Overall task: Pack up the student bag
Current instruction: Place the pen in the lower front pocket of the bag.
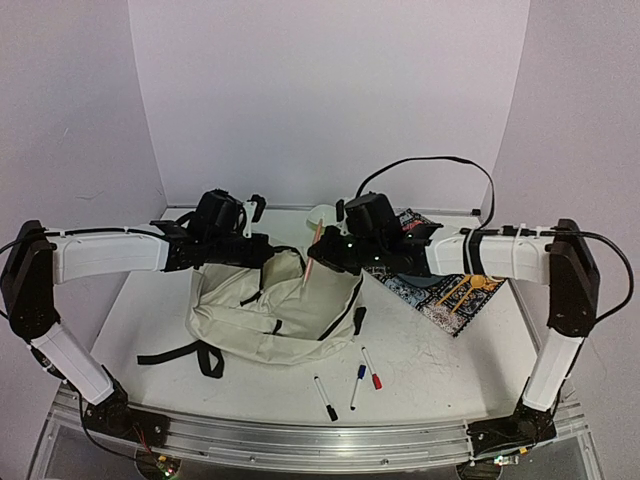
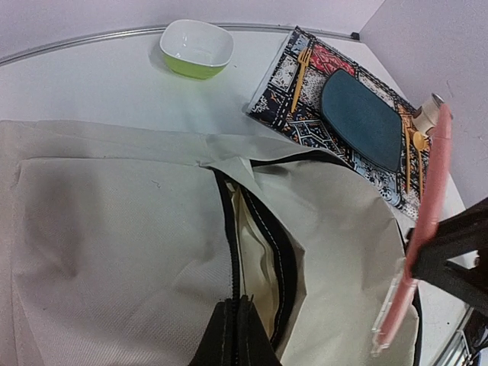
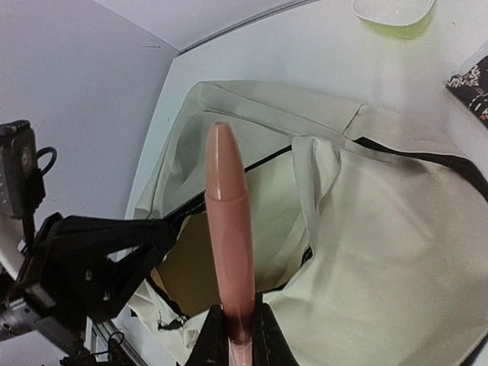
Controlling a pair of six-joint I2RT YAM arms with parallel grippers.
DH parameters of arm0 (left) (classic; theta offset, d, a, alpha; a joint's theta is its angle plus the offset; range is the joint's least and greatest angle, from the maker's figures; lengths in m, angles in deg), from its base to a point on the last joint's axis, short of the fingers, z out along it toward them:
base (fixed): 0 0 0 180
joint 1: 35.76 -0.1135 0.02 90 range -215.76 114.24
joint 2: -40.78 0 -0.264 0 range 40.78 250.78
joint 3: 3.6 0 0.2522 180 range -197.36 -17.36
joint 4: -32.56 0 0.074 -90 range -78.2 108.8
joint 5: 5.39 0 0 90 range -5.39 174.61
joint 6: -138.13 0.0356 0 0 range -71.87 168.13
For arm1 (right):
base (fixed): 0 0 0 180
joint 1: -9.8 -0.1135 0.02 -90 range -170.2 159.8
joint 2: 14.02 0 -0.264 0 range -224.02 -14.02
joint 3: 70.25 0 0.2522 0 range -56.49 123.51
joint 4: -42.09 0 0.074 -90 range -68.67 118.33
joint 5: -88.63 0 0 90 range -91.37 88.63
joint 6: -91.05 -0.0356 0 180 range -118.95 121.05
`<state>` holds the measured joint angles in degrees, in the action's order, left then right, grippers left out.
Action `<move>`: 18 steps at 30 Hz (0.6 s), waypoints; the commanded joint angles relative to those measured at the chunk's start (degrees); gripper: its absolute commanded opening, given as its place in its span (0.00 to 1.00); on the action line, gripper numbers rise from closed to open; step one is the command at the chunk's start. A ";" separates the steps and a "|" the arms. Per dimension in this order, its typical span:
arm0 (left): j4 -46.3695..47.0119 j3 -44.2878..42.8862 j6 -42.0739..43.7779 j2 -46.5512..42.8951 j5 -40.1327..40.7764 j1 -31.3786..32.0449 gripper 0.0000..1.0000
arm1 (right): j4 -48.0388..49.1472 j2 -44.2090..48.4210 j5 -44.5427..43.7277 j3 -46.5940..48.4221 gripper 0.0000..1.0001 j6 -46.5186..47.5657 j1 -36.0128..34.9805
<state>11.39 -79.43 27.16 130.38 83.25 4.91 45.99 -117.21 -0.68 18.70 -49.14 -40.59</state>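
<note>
Right gripper point(image 3: 232, 335) clamped on pink pen point(image 3: 226, 221), poised above open bag point(image 1: 270, 320); left gripper point(image 2: 235, 332) pinching zipper edge, holding mouth open. Next: lower pen into opening, release.

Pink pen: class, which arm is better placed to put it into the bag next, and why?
Right. The right fingers grip the pink pen above the student bag's open mouth; the left fingers pinch the bag's zipper edge.

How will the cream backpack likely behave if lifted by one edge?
Probably floppy: the backpack lies creased and slumped. Its opening would likely sag shut unless held; the left gripper pinches its zipper edge. It looks flat and nearly empty, so probably light.
</note>
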 commanded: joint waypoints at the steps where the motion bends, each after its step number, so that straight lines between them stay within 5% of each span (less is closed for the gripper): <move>1: 6.44 -2.02 -1.16 -3.27 -4.52 0.29 0.00 | 8.84 -2.76 -0.68 3.51 0.00 -5.84 0.29; 18: 5.79 -2.36 -2.21 -1.24 -2.21 0.29 0.00 | 18.82 -17.41 9.91 7.68 0.00 -17.14 0.91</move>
<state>11.43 -79.43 25.54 130.38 81.28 4.91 61.13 -133.00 4.61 24.08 -63.87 -39.41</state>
